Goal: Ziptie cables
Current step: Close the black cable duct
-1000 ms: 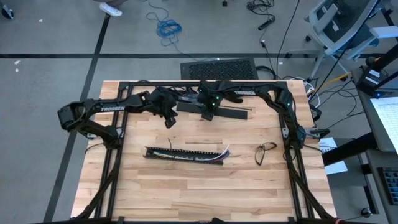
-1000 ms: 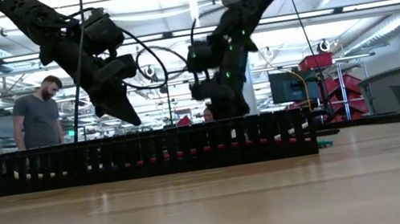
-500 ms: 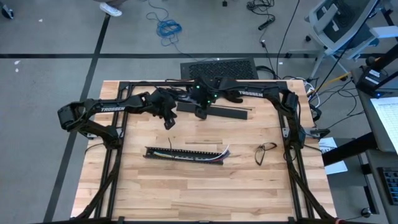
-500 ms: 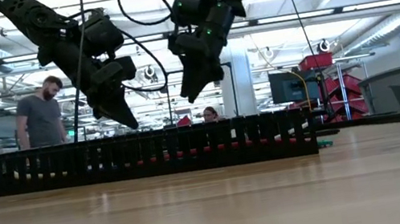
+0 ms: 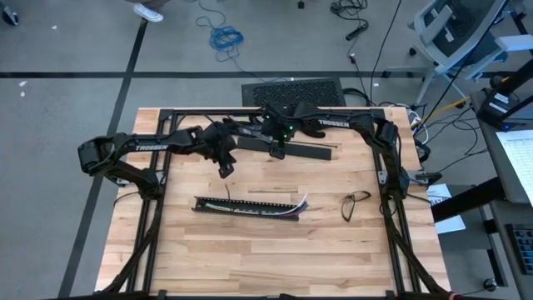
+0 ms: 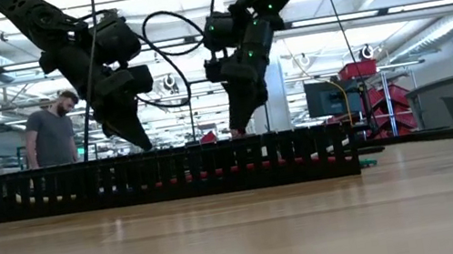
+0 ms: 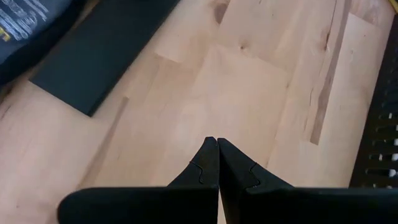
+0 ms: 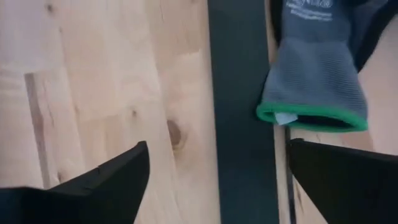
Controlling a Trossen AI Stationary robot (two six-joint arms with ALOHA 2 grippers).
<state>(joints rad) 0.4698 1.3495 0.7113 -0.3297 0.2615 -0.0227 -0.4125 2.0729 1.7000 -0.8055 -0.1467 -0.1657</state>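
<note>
The cables (image 5: 296, 204) lie in a long black slotted duct (image 5: 247, 206) in the middle of the table, their ends sticking out at its right end. Red wire (image 6: 216, 174) shows through the slots in the low view. My left gripper (image 5: 223, 171) (image 7: 216, 142) hangs shut above bare wood, on the far side of the duct's left half. My right gripper (image 5: 276, 152) (image 8: 217, 162) points down, open and with nothing between its fingers, over a flat black strip (image 8: 239, 93) near the far edge.
A grey glove with a green cuff (image 8: 311, 74) lies partly on the black strip (image 5: 306, 151). A pair of eyeglasses lies right of the duct. The dark arm frame (image 5: 387, 167) borders the table. A person (image 6: 47, 129) stands in the room beyond.
My right gripper has risen from low over the black strip, swinging and turning on the way, and now points down above it. The duct and the cables have not moved.
</note>
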